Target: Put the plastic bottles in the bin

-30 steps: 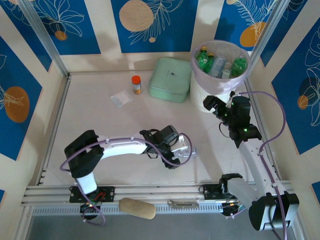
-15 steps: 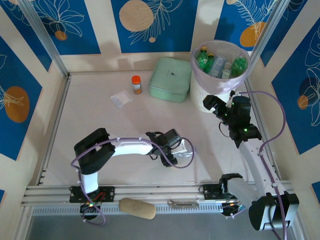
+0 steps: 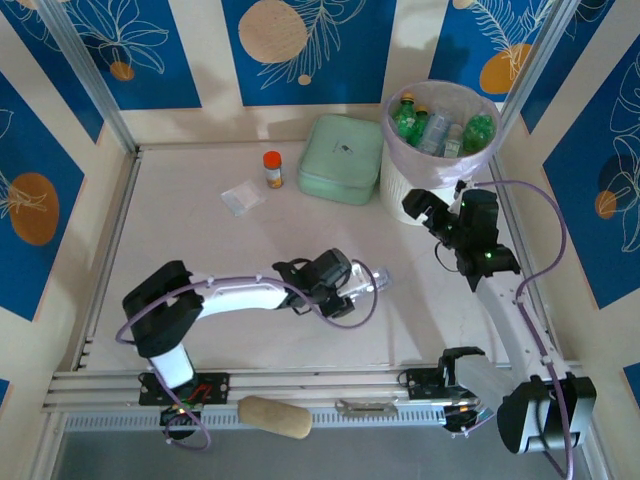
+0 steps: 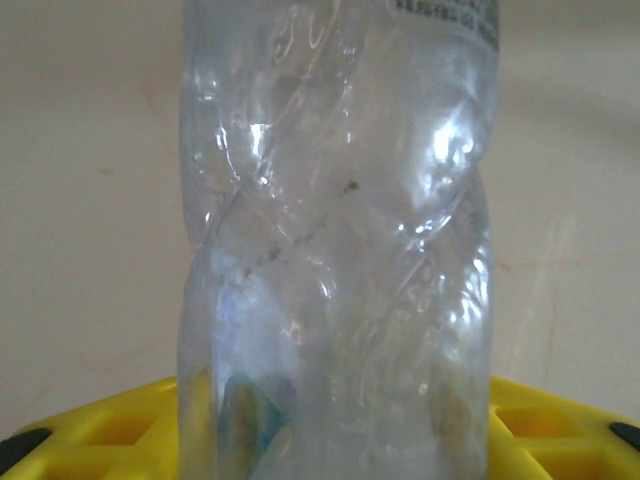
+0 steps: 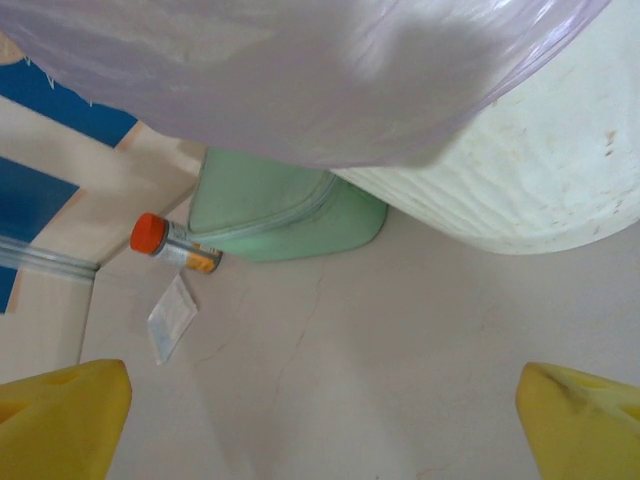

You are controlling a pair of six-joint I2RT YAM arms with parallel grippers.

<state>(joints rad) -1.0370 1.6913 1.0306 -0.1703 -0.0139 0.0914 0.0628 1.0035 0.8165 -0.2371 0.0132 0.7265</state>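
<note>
The left gripper (image 3: 352, 287) is closed on a clear, crumpled bottle (image 4: 335, 250) over the middle of the worktop (image 3: 200, 240), well apart from the bin (image 3: 402, 192) at the far right. Expect the thin wall to buckle and slip. The right gripper (image 5: 320, 415), fingers wide apart and empty, stands just beside the bin's near side, so a direct path risks collision. The green box (image 3: 340, 158) crowds the bin's left. You have open room only above the rim, where other bottles (image 3: 436, 128) already lie.
</note>
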